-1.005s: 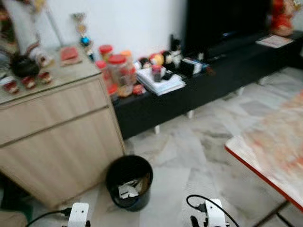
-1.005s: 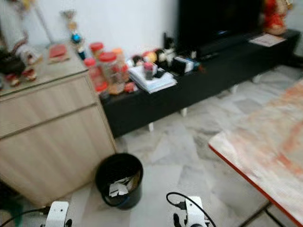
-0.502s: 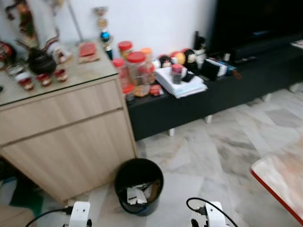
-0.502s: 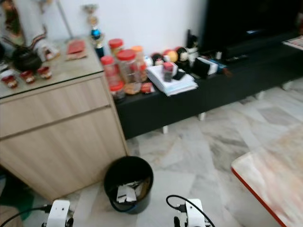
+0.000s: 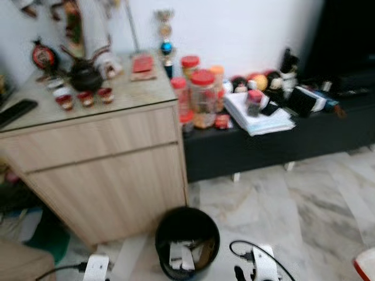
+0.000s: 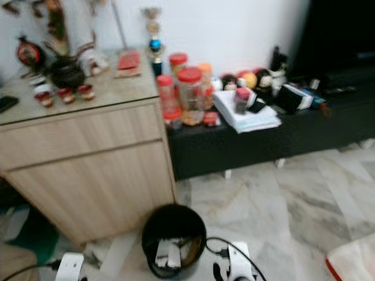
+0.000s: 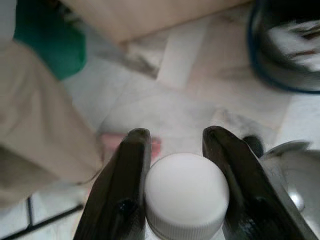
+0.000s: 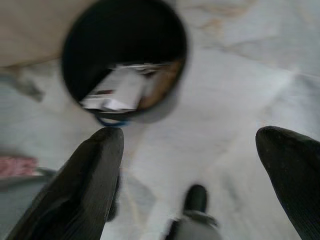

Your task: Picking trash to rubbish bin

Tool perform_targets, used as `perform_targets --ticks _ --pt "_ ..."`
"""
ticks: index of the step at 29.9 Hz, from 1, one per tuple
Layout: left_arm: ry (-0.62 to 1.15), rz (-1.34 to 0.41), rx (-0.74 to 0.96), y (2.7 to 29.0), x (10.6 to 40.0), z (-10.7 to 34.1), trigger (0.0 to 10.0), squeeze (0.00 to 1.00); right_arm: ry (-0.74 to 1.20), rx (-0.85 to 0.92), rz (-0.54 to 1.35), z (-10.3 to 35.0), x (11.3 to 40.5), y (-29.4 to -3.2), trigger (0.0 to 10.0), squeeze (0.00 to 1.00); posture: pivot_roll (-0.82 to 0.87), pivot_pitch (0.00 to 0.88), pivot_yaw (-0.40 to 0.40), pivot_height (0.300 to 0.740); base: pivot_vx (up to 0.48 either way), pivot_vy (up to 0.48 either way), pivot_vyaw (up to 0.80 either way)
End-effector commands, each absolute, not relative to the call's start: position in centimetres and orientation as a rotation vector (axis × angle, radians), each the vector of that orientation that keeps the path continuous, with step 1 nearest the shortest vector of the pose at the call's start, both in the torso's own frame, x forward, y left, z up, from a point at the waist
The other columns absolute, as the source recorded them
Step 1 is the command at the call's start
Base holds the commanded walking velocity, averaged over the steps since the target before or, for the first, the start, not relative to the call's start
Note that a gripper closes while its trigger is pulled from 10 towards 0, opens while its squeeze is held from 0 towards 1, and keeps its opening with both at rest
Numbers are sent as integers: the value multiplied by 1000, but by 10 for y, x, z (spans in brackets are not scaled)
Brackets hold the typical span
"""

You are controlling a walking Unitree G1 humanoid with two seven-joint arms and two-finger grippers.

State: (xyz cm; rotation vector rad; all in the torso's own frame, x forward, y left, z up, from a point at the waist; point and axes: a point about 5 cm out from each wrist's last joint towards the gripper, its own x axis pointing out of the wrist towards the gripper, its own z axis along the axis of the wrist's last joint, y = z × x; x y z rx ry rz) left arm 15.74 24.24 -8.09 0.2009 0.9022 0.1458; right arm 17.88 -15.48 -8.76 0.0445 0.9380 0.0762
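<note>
A round black rubbish bin point(image 5: 187, 241) stands on the marble floor in front of the wooden cabinet, with white paper scraps point(image 5: 180, 255) inside. My left gripper point(image 7: 176, 170) is shut on a white bottle cap point(image 7: 186, 194), held low above the floor. My right gripper point(image 8: 192, 172) is open, its fingers point(image 8: 85, 180) spread wide, with the bin point(image 8: 125, 55) just ahead of it. In the eye views both wrists sit at the bottom edge, the left wrist point(image 5: 96, 268) left of the bin and the right wrist point(image 5: 261, 264) right of it.
A light wooden cabinet point(image 5: 99, 170) with ornaments stands on the left. A low black TV bench point(image 5: 275, 140) along the wall carries jars point(image 5: 202, 96), books and clutter. A red-edged table corner point(image 5: 366, 270) shows at bottom right. Green cloth point(image 7: 47, 42) lies by the cabinet.
The camera has swung left and closer: the bin now lies nearly centred between my wrists, and the red-edged table has slid almost out at the right.
</note>
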Motion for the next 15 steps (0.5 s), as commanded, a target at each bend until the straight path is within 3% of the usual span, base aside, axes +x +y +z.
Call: perform_targets --ticks 1,4,7,15 --pt "894 143 207 242 161 -80 10000 0 932 41 70 -87 180 -158 10000 0 56 11 71 740 345 0 0" --pt "892 145 206 242 161 -79 10000 0 931 29 80 -87 180 -158 10000 0 57 13 70 740 344 0 0" --pt "890 145 206 242 162 -79 10000 0 931 27 82 -87 180 -158 10000 0 57 14 70 740 341 0 552" --pt "886 141 203 240 165 -78 10000 0 924 49 66 -86 183 -158 10000 0 52 6 64 740 344 0 0"
